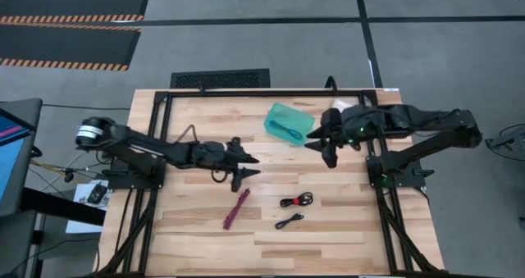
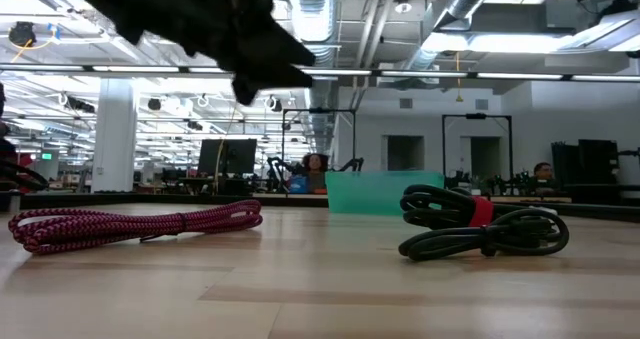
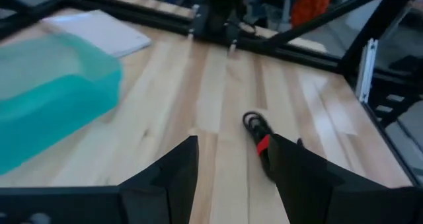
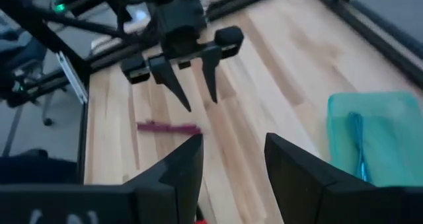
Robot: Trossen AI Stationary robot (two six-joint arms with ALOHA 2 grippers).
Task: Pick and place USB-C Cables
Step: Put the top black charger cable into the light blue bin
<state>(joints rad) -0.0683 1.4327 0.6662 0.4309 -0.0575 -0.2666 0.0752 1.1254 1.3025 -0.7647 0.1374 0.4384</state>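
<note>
Both grippers hover open and empty over the table. My left gripper (image 1: 251, 168) is mid-table, above and beyond the magenta-purple cable (image 1: 237, 208), which lies flat (image 2: 140, 224). My right gripper (image 1: 321, 144) hangs beside the teal tray (image 1: 287, 122), and the light blue cable (image 4: 359, 141) lies inside that tray. The black-with-red cable (image 1: 296, 201) rests on the wood right of the magenta one (image 3: 261, 141). The all-black cable (image 1: 289, 221) lies just nearer the near edge. The right wrist view looks at my left gripper (image 4: 192, 59) from across the table.
The teal tray (image 3: 46, 92) sits near the far edge between the two arms. Black frame rails (image 1: 271, 92) border the tabletop on its far, left and right sides. Bare wood (image 1: 344, 245) runs along the near edge. A white sheet (image 3: 99, 31) lies to the right of the tray.
</note>
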